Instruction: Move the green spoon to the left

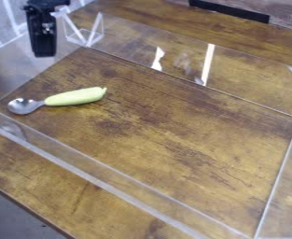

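Currently we list: green spoon (61,98) lying flat at tray's (148,201) left edge; gripper (42,42) above, apart, empty, jaw width unreadable. Risk: descending arm knocks spoon.

Spoon (59,99) on the table (173,131) at left, end effector (42,42) behind it.

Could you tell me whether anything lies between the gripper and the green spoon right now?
Nothing does. In the camera view, only bare wooden tabletop separates the gripper from the green spoon lying below it.
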Robot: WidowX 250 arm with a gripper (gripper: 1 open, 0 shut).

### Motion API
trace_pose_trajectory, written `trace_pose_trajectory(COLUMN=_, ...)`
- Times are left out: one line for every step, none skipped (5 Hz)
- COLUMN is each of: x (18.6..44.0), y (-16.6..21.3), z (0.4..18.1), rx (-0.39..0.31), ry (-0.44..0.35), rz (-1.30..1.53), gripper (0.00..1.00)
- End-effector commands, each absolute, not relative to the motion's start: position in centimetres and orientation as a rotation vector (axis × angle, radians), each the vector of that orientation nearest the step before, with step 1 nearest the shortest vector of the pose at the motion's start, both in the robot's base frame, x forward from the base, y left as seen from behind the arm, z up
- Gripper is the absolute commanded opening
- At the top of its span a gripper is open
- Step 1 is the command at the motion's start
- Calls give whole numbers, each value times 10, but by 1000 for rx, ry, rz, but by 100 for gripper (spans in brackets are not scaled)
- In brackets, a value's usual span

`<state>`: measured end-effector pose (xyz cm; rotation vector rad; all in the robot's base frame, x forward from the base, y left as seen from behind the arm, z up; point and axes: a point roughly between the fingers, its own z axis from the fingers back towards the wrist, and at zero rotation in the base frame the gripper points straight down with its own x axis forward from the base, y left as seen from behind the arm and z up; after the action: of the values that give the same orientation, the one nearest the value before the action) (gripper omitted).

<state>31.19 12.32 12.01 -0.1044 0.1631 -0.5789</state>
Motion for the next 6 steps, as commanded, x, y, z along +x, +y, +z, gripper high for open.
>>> trace_pose_trajectory(x=312, y=127, z=112, rx=-99, ry=115, rz=-566, gripper=100)
trace_pose_trajectory(x=316, y=131, z=88, rx=-115, ry=107, rz=-603, gripper=100)
trace_pose_trajectory(x=320, y=137, z=66, rx=-134, ry=102, rz=-634, gripper=100)
trace_pose_trajectory(x=320, y=140, z=50, rx=-157, ry=101, rz=-666, gripper=100)
trace_pose_trajectory(x=319, y=144, z=47, rx=-175, ry=105, rz=-692, gripper=100)
trace_pose_trajectory(x=318, y=148, z=47, rx=-181, ry=106, rz=-717, gripper=0)
